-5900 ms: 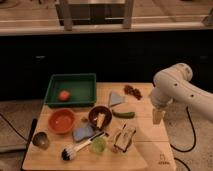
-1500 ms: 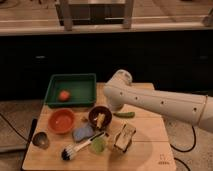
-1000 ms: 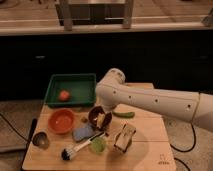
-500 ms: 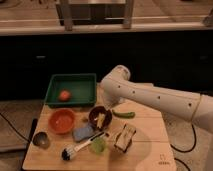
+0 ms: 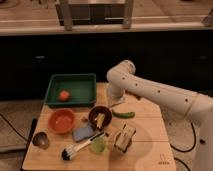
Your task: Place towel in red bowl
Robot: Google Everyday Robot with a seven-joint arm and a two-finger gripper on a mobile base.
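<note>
The red bowl (image 5: 62,120) sits empty at the left front of the wooden board (image 5: 150,145). My white arm reaches in from the right and bends down at the back middle of the board. My gripper (image 5: 114,101) is at its lower end, just right of the green tray (image 5: 72,82) and behind the brown bowl (image 5: 99,117). The grey-blue towel seen earlier at that spot is hidden behind my arm. A blue-grey flat piece (image 5: 82,132) lies in front of the two bowls.
The green tray holds a red-orange fruit (image 5: 63,95). A green pepper (image 5: 123,114) lies right of the brown bowl. A brush (image 5: 80,148), a green cup (image 5: 98,145), a snack pack (image 5: 124,138) and a metal cup (image 5: 40,140) stand along the front.
My arm swung in from the right over the back middle of the board. In the last half second its bend shifted a little right and up.
</note>
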